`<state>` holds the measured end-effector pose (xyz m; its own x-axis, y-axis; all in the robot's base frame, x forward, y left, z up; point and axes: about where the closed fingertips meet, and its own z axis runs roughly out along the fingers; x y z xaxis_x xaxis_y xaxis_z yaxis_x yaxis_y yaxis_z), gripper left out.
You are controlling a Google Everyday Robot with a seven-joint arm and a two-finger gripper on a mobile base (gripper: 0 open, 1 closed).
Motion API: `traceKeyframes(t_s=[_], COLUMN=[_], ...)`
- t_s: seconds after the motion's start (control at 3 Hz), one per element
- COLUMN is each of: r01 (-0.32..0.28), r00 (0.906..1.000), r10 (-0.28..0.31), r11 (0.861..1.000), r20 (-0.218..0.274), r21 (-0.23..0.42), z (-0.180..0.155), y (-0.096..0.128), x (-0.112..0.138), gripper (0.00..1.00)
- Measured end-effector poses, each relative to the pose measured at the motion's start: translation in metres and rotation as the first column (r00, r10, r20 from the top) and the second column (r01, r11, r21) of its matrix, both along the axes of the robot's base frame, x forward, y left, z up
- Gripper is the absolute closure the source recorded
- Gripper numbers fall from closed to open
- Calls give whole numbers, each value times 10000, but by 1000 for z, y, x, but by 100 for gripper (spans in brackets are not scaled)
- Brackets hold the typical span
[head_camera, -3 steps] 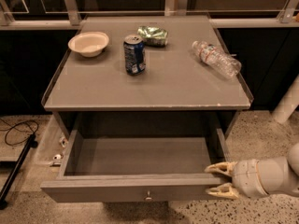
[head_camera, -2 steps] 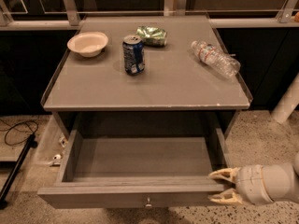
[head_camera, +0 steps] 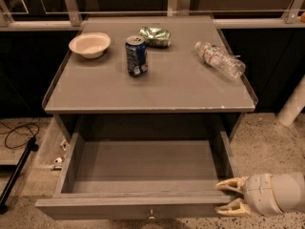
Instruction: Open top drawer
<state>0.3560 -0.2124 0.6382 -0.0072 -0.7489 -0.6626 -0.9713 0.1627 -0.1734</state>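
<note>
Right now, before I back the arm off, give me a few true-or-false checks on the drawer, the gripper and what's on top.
1. The top drawer is pulled out, its grey inside showing. True.
2. The gripper is at the drawer's left end. False: it is at the right end of the drawer front, fingers apart.
3. The soda can stands upright on the tabletop. True.
4. The water bottle stands upright. False: it lies on its side.
5. The bowl is in the drawer. False: it sits on the tabletop.
</note>
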Motion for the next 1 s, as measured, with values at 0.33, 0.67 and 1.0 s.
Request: traceKeyframes(t_s=[0.33, 0.67, 1.0], r01=[1, 66, 66], r00=[10000, 10000, 10000], r10=[-1, -66, -66], r11=[10000, 10000, 10000], r20=[-1, -32, -32], r21=[0, 3, 3], z=[1, 0, 0], y=[0, -2, -2], x=[0, -11, -11], gripper=[100, 81, 57])
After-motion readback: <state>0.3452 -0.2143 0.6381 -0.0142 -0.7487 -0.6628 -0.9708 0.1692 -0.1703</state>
